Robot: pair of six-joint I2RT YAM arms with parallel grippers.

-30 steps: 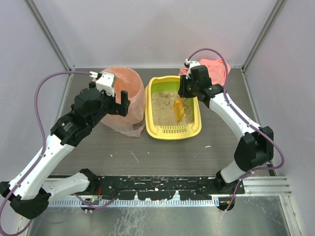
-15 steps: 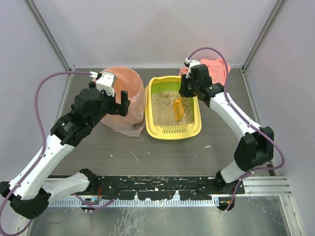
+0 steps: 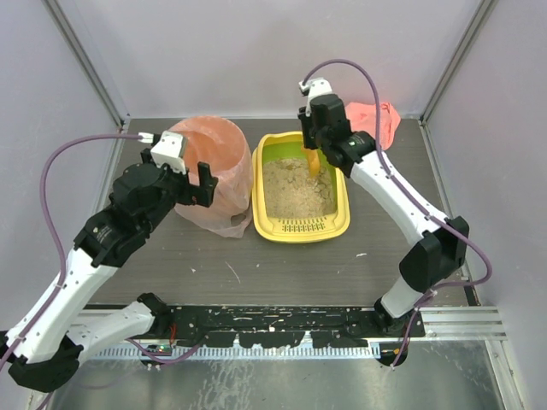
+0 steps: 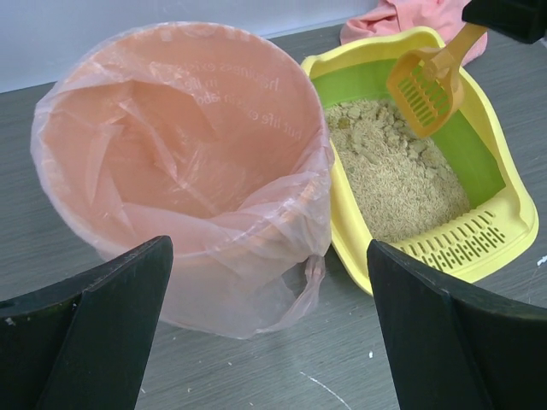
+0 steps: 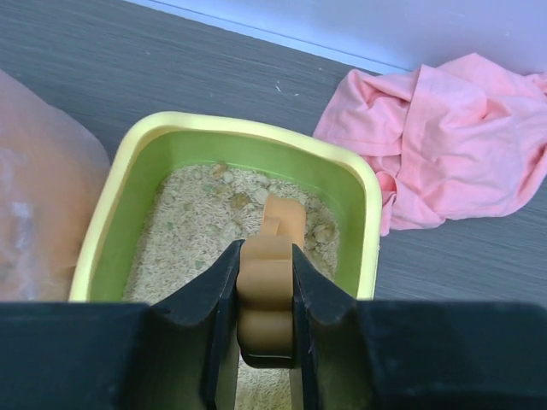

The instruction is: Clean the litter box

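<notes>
Right jaws are pinched tight on the handle of the orange litter scoop (image 4: 423, 85), whose slotted head hangs tilted over the far end of the litter box (image 3: 342, 224); whether its tip touches the beige litter (image 4: 397, 175) is hard to tell. Left jaws stand wide with nothing between them, hovering on the near side of the round bin (image 3: 209, 141) lined with a pink bag. On the dark surface (image 3: 282, 265) the yellow box sits just beside that bin, apparently touching the bag, its slotted rim at the near end and a crumpled pink cloth (image 5: 453, 145) past its far right corner.
</notes>
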